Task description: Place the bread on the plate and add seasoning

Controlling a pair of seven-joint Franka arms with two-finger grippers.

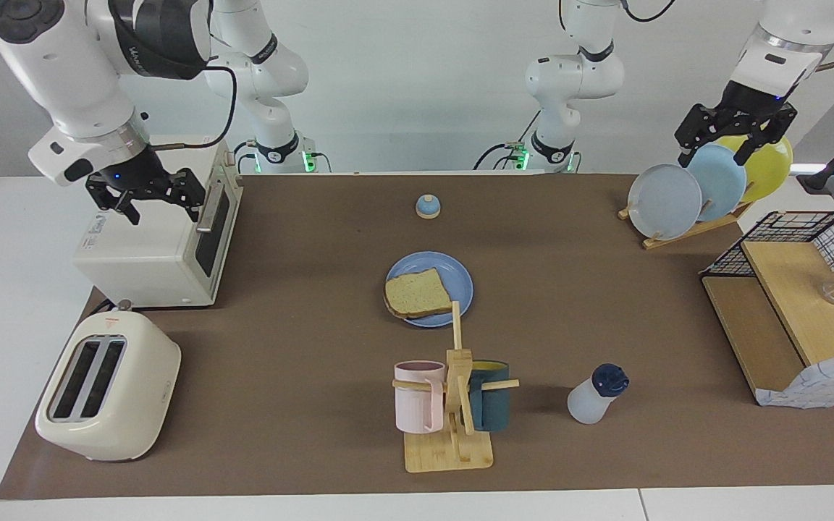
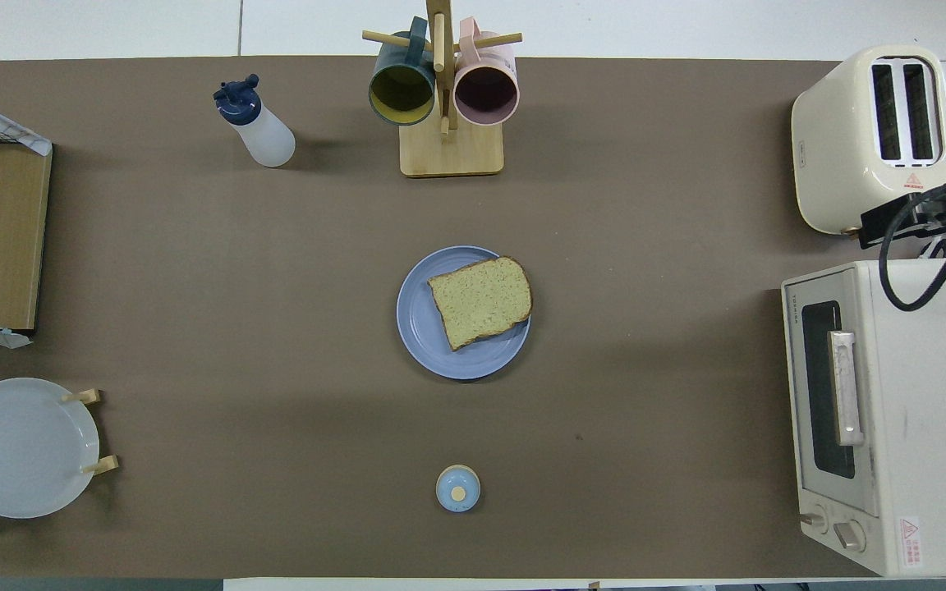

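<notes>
A brown-covered table (image 1: pixel 301 347) carries a blue plate (image 1: pixel 460 278), a seasoning bottle (image 1: pixel 594 396), a wooden mug tree (image 1: pixel 449 452), a bell-like knob (image 1: pixel 428 207), a toaster (image 1: pixel 109 387), a toaster oven (image 1: pixel 156 250), a plate rack (image 1: pixel 685 230) and a wire-sided shelf (image 1: pixel 786 318).

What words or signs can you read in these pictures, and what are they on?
"TOSHIBA": on the toaster oven, small lettering at the top corner of its door frame, only just readable.
Red triangle warning sign with tiny print below: on the toaster, words too small to read.
Red-and-white sticker: on the toaster oven's corner by the knobs, too small to read.
Lettering on the right arm's dark band: too blurred to read.
</notes>
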